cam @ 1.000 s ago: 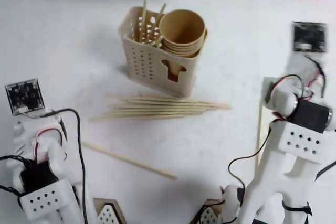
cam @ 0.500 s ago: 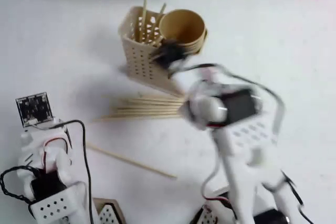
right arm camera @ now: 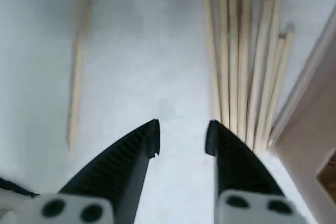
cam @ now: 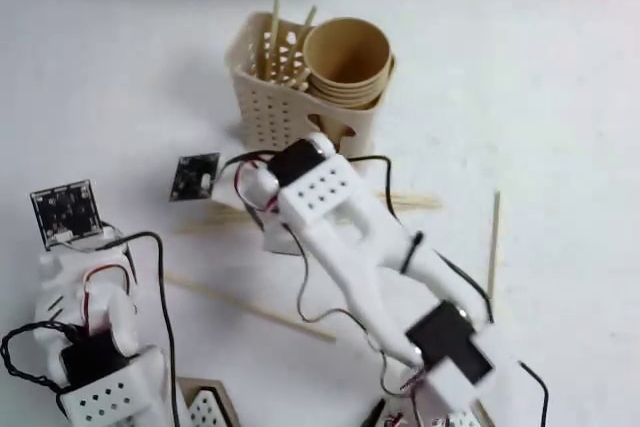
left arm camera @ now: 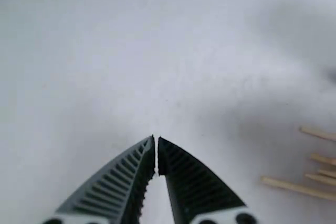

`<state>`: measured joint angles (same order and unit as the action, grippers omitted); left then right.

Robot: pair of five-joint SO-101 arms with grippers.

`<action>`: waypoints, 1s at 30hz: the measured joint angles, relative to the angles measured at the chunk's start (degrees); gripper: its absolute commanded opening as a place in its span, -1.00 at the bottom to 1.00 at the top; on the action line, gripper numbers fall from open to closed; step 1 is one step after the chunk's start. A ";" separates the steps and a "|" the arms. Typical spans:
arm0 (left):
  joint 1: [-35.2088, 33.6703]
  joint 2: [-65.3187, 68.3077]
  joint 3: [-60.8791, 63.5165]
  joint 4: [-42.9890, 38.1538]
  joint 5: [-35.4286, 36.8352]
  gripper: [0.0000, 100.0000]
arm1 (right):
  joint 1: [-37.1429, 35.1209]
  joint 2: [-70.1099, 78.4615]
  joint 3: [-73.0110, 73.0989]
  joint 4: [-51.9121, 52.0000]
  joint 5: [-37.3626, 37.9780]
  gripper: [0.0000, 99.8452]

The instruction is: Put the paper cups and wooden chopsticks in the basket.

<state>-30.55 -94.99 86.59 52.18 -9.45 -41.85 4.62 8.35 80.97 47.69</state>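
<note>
Jaws open on my right gripper, chopstick bundle mid-frame just beside one finger, parallel to it; closed left gripper farther, lower left.

The basket stands toward twelve o'clock on the white bench. Stacked paper cups fill its three o'clock side and a few standing chopsticks poke up at its nine o'clock side. Just at six o'clock of the basket, a bundle of chopsticks lies flat along the nine-to-three line. The right arm stretches in from five o'clock, its head over the bundle. A single chopstick lies slantwise toward seven o'clock. A second chopstick lies toward four o'clock, pointing twelve-to-six. The left arm sits at eight o'clock, near the slanted stick's nine o'clock end.
</note>
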 measured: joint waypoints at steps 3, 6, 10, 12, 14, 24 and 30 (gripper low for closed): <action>0.00 0.00 0.00 0.00 0.00 -0.93 | 0.00 4.04 0.00 -4.57 0.00 -0.47; 0.00 0.00 0.00 0.00 -0.18 -0.93 | -0.18 7.56 -1.14 -8.70 0.00 -0.47; 0.00 0.00 0.00 0.00 -0.18 -0.93 | 0.44 13.45 -5.89 -10.55 0.00 -0.47; 0.00 0.00 0.00 0.00 -0.18 -0.93 | 1.23 16.70 -8.79 -10.55 0.00 -0.47; 0.00 0.00 0.00 0.00 -0.18 -0.93 | 1.93 19.96 -10.99 -10.55 0.00 -0.47; 0.00 0.00 0.00 0.00 -0.18 -0.93 | 3.60 25.41 -15.38 -11.08 0.09 -0.97; 0.00 0.00 0.00 0.00 -0.18 -0.93 | 3.60 25.32 -15.91 -10.90 0.00 -0.96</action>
<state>-30.55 -94.99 86.59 52.18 -9.63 -38.24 29.93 -7.56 70.07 47.69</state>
